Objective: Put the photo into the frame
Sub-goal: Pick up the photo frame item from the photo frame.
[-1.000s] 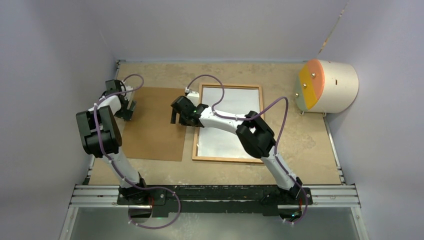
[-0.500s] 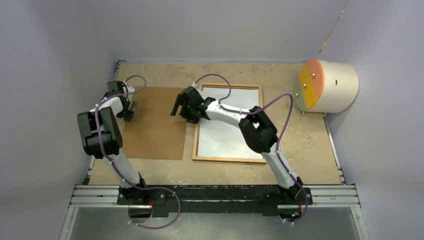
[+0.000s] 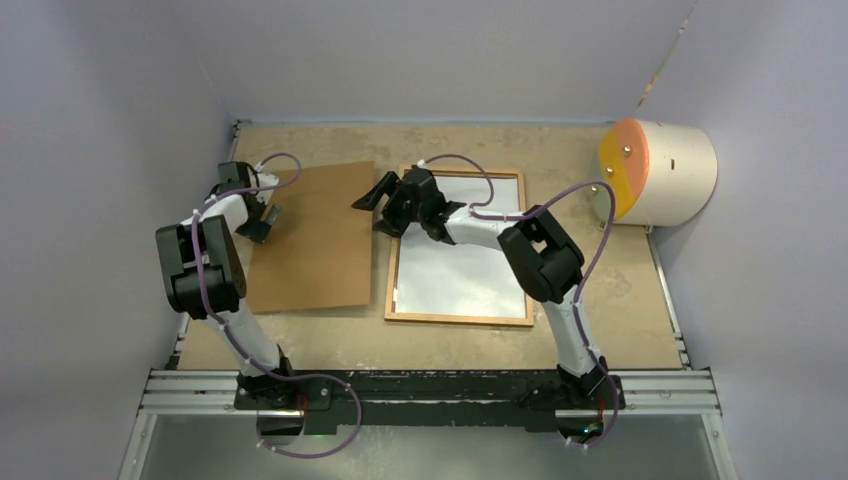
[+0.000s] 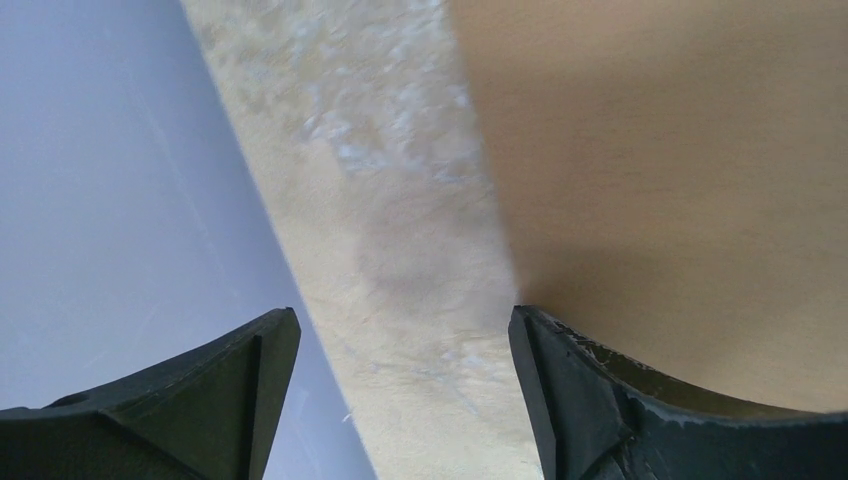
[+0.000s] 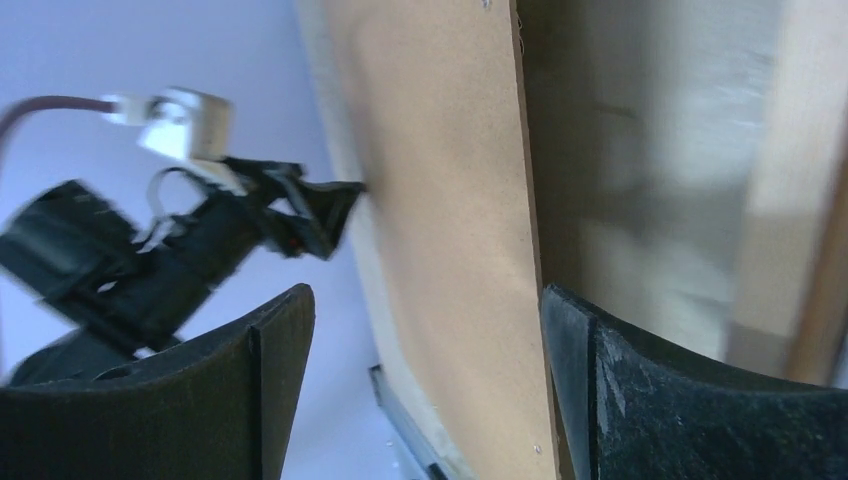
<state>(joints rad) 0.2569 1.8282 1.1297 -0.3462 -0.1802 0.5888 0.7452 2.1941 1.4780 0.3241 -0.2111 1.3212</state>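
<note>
Photo point(image 3: 460, 250) looks seated white-back-up in the frame point(image 3: 460, 319), mid-counter. Remaining: backing board point(image 3: 310, 250) at frame's 9 o'clock, not on yet. Right hand point(image 3: 370, 195) gapes astride the board's 3 o'clock edge; left hand point(image 3: 262, 222) is wide at its 9 o'clock edge. Neither grips.
</note>
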